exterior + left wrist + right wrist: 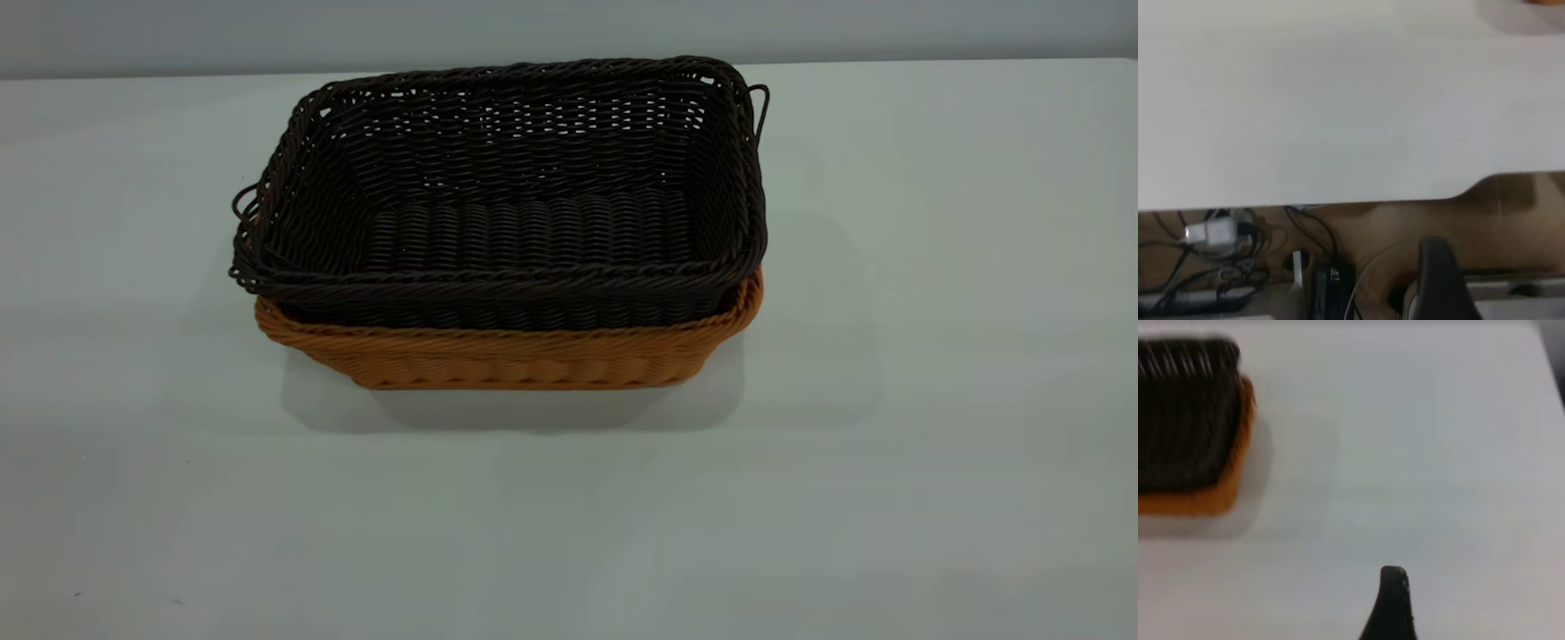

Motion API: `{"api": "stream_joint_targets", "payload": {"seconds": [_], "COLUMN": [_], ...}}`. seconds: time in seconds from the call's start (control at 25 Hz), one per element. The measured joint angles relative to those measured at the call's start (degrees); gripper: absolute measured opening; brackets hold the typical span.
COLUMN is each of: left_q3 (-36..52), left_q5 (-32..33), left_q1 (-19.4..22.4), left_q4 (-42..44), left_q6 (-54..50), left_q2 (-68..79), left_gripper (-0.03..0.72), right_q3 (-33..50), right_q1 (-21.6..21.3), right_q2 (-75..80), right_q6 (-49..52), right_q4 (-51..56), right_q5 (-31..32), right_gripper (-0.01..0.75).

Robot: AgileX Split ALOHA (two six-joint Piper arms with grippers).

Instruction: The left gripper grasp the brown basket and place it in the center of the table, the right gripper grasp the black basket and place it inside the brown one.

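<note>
The black basket (pixel 524 222) sits nested inside the brown basket (pixel 533 356) near the middle of the white table (pixel 933 400), tilted a little, with its rim above the brown rim. No arm shows in the exterior view. In the left wrist view a black part of my left gripper (pixel 1441 280) hangs off the table's edge (pixel 1338 133), far from the baskets; a sliver of the brown basket (pixel 1545 2) shows at the frame's border. In the right wrist view my right gripper (pixel 1393 603) is over bare table, apart from the black basket (pixel 1185 413) in the brown basket (pixel 1198 501).
Below the table edge in the left wrist view lie tangled cables, a white plug (pixel 1211 232) and a black box (pixel 1331 287) on a brown floor. A grey wall (pixel 569 27) runs behind the table.
</note>
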Motion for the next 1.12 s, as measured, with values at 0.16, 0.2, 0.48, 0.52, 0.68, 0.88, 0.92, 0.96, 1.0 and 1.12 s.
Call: {"api": "stream_joint_targets", "payload": {"seconds": [0.16, 0.2, 0.48, 0.52, 0.68, 0.88, 0.92, 0.96, 1.0, 1.12], "left_q3": [0.00, 0.00, 0.00, -0.05, -0.05, -0.05, -0.05, -0.05, -0.05, -0.05], "left_q5": [0.00, 0.00, 0.76, 1.25, 1.59, 1.65, 1.70, 1.70, 1.70, 1.72], "left_q1": [1.92, 1.94, 2.49, 2.65, 3.56, 3.56, 3.56, 3.56, 3.56, 3.56], "left_q4": [0.07, 0.07, 0.11, 0.11, 0.11, 0.06, 0.06, 0.06, 0.06, 0.06], "left_q6": [0.00, 0.00, 0.00, 0.00, 0.00, 0.00, 0.00, 0.00, 0.00, 0.00], "left_q2": [-3.34, -4.97, -21.44, -22.37, -22.68, -22.68, -22.68, -22.68, -22.68, -22.68], "left_gripper": [0.395, 0.395, 0.395, 0.395, 0.395, 0.395, 0.395, 0.395, 0.395, 0.395], "right_q3": [0.00, 0.00, 0.00, 0.00, 0.00, 0.00, 0.00, 0.00, 0.00, 0.00], "right_q1": [0.00, 0.00, 0.00, 0.00, 0.00, 0.00, 0.00, 0.00, 0.00, 0.00], "right_q2": [-0.50, -0.50, -0.55, -0.55, -0.55, -0.55, -0.55, -0.55, -0.55, -0.55], "right_q6": [0.00, 0.00, 0.00, 0.00, 0.00, 0.00, 0.00, 0.00, 0.00, 0.00], "right_q4": [0.48, 0.48, 0.52, 0.52, 0.52, 0.52, 0.52, 0.52, 0.52, 0.52], "right_q5": [0.71, 0.70, 0.70, 0.70, 0.70, 0.70, 0.70, 0.70, 0.70, 0.70], "right_gripper": [0.562, 0.562, 0.562, 0.562, 0.562, 0.562, 0.562, 0.562, 0.562, 0.561]}}
